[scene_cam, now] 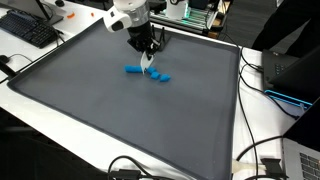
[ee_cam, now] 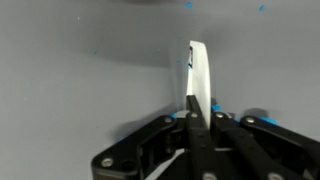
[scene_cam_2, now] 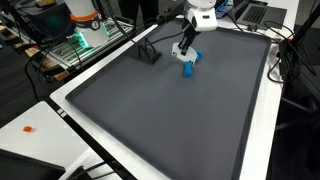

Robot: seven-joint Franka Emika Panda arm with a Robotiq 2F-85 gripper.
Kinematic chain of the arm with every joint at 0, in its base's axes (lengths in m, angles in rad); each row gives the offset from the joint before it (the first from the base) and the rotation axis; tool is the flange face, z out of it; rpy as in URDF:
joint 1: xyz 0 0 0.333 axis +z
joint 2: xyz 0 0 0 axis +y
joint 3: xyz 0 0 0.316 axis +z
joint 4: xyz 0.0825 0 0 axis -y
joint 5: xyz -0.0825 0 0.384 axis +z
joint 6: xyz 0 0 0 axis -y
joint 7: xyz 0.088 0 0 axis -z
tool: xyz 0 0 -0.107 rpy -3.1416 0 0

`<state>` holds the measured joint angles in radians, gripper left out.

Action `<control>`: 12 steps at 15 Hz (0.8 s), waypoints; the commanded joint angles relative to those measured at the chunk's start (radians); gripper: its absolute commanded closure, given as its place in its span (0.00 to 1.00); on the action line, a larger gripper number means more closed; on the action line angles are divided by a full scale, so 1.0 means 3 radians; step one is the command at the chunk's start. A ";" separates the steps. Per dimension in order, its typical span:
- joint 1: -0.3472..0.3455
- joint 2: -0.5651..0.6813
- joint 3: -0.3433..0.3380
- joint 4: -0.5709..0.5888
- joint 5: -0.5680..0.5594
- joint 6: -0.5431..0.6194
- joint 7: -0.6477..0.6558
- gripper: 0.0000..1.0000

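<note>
My gripper [ee_cam: 197, 106] is shut on a broad, flat white object [ee_cam: 200, 68] that juts out beyond the fingertips. In both exterior views the gripper [scene_cam: 148, 47] [scene_cam_2: 187, 42] hangs low over the far part of a dark grey mat [scene_cam: 120, 120] [scene_cam_2: 160, 120]. The white object [scene_cam: 150, 63] [scene_cam_2: 184, 53] points down at the mat. Just beneath and beside its tip lie small blue pieces [scene_cam: 133, 70] [scene_cam: 161, 76] [scene_cam_2: 187, 68]. I cannot tell whether the tip touches them.
A keyboard [scene_cam: 30, 30] lies off the mat's far corner. A small black stand [scene_cam_2: 148, 53] sits on the mat near the gripper. Cables [scene_cam: 262, 160] and a laptop [scene_cam: 300, 160] crowd one side. A white table edge [scene_cam_2: 30, 130] carries a small orange item [scene_cam_2: 28, 128].
</note>
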<state>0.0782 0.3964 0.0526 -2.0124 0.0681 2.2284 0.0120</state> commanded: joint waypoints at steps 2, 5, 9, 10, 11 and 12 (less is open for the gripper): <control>-0.0045 -0.0195 0.0046 -0.0161 0.0043 0.0041 -0.0087 0.99; -0.0039 -0.0282 0.0037 -0.0128 0.0005 0.0041 -0.0106 0.99; -0.0042 -0.0309 0.0006 -0.0029 -0.0111 0.0049 -0.0195 0.99; -0.0050 -0.0298 0.0003 -0.0001 -0.0117 0.0043 -0.0235 0.99; -0.0061 -0.0276 -0.0001 0.0029 -0.0121 0.0040 -0.0270 0.99; -0.0070 -0.0257 -0.0006 0.0054 -0.0129 0.0043 -0.0304 0.99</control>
<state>0.0727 0.3102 0.0509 -2.0061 0.0500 2.2317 -0.0433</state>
